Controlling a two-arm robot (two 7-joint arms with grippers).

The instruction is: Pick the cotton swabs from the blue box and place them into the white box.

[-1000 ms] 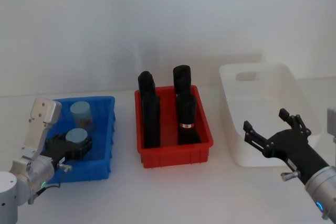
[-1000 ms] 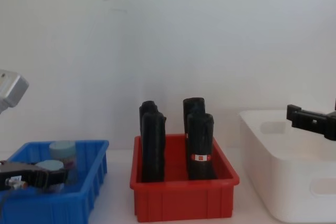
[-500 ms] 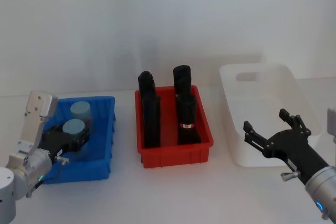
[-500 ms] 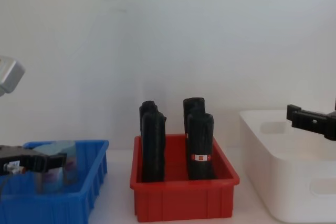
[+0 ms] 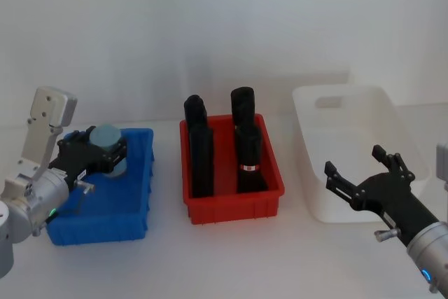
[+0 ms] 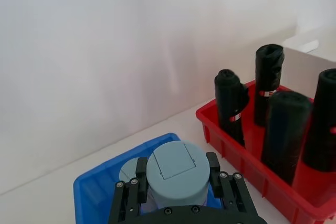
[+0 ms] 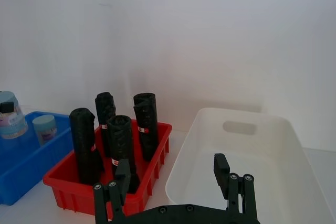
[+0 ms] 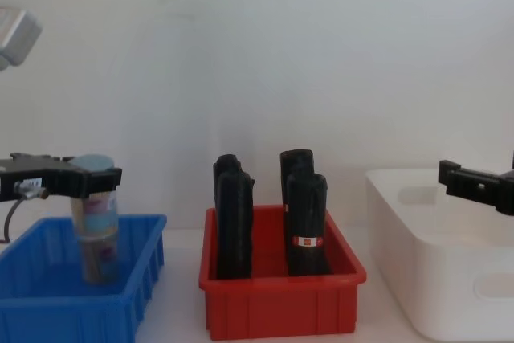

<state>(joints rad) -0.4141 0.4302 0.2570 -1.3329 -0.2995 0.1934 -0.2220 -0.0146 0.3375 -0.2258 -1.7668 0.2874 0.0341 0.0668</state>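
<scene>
My left gripper (image 5: 100, 156) is shut on a cotton swabs tub (image 5: 107, 136) with a pale blue cap, held upright just above the blue box (image 5: 137, 209). In the left wrist view the held tub (image 6: 174, 162) sits between the fingers (image 6: 140, 176), with a second tub (image 6: 129, 170) behind it in the blue box (image 6: 92, 192). The right wrist view shows that second tub (image 7: 44, 127) standing in the box. From the chest the held tub (image 8: 95, 198) hangs over the blue box (image 8: 120, 303). My right gripper (image 5: 354, 162) is open and empty, in front of the white box (image 5: 394, 125).
A red bin (image 5: 234, 208) with several tall rolls of black bags (image 5: 248, 152) stands between the blue box and the white box. The white box (image 7: 239, 116) holds nothing visible. Bare white tabletop lies in front of all three bins.
My left gripper has risen with the cotton swabs tub, lifting it from the floor of the blue box to above its rim. The right arm has not moved.
</scene>
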